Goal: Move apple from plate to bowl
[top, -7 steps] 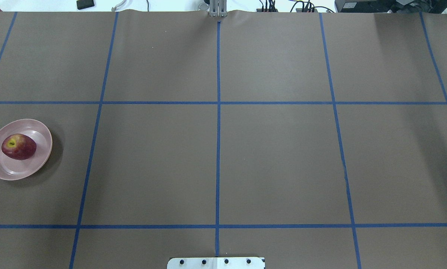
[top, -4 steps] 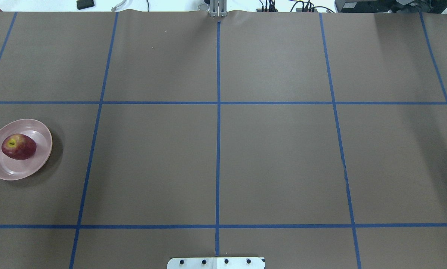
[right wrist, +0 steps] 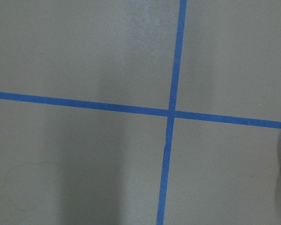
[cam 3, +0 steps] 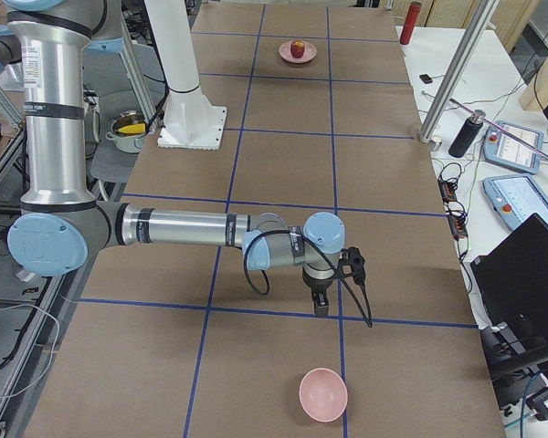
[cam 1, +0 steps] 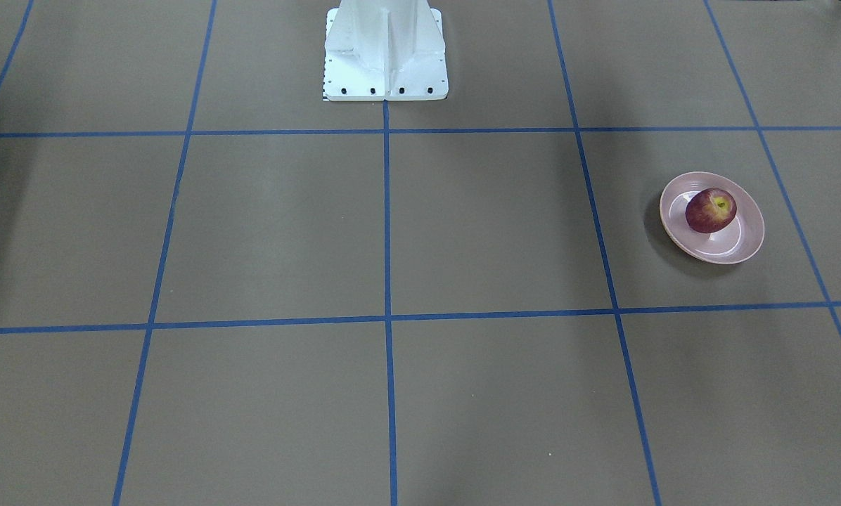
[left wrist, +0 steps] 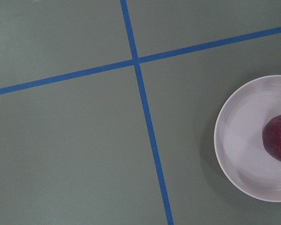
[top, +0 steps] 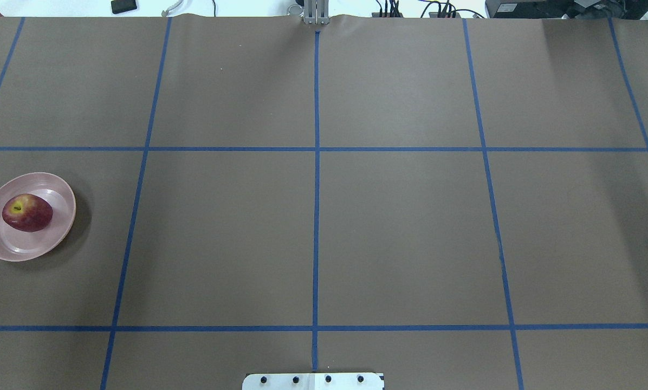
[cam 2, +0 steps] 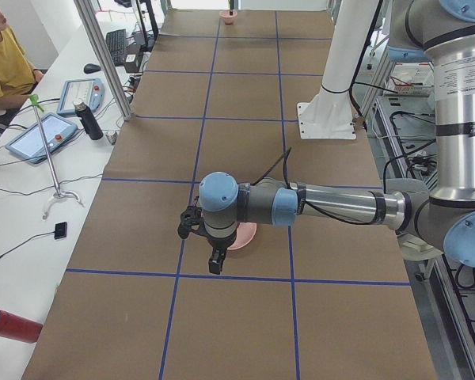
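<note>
The apple [top: 27, 213] sits on the plate [top: 15, 247], well apart from the bowl [cam 3: 323, 394], so it may slip in the long carry; whether the left fingers [cam 2: 214, 264] or right fingers [cam 3: 321, 306] are clenched, I cannot tell.

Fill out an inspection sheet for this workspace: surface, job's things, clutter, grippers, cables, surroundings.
Surface: brown table cover with a blue tape grid, lying flat.
Job's things: apple lies on the plate at the robot's left end; bowl stands empty at the right end.
Clutter: nothing seen.
Grippers: left gripper hangs near the plate, right gripper short of the bowl; open or shut cannot be told.
Cables: black cable loops at the right wrist; leads at the far edge.
Surroundings: operator, teach pendants, laptop.
</note>
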`<state>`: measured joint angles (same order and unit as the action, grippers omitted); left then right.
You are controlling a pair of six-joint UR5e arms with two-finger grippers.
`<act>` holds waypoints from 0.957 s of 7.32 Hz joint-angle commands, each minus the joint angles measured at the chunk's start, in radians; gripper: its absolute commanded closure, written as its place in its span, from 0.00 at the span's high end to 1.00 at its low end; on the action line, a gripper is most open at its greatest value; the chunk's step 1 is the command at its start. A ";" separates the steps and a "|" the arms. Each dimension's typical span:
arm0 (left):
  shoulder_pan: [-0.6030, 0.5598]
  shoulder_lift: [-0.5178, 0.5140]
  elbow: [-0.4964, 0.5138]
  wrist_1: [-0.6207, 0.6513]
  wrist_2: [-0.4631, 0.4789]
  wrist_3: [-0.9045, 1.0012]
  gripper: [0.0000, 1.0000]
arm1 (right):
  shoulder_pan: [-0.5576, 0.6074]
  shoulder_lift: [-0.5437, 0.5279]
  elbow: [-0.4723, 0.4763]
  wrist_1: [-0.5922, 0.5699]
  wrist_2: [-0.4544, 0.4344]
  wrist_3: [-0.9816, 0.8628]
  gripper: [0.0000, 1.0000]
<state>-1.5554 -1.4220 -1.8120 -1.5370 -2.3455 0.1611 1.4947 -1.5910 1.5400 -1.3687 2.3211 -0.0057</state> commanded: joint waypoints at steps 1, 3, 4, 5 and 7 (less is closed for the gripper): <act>0.000 0.000 0.002 0.000 0.000 0.002 0.98 | 0.095 0.050 -0.145 0.042 0.006 -0.145 1.00; 0.000 0.002 -0.001 0.000 -0.001 0.000 0.98 | 0.185 0.158 -0.388 0.040 0.065 -0.323 1.00; 0.000 0.000 -0.001 0.000 -0.001 0.002 0.98 | 0.208 0.189 -0.468 0.042 0.070 -0.353 1.00; 0.000 0.001 -0.001 0.000 0.000 0.002 0.98 | 0.225 0.204 -0.541 0.046 0.078 -0.356 1.00; 0.002 0.000 0.000 -0.002 0.000 0.002 0.98 | 0.234 0.251 -0.700 0.094 0.078 -0.355 1.00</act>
<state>-1.5546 -1.4215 -1.8128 -1.5380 -2.3457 0.1625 1.7187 -1.3726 0.9490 -1.3067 2.3982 -0.3586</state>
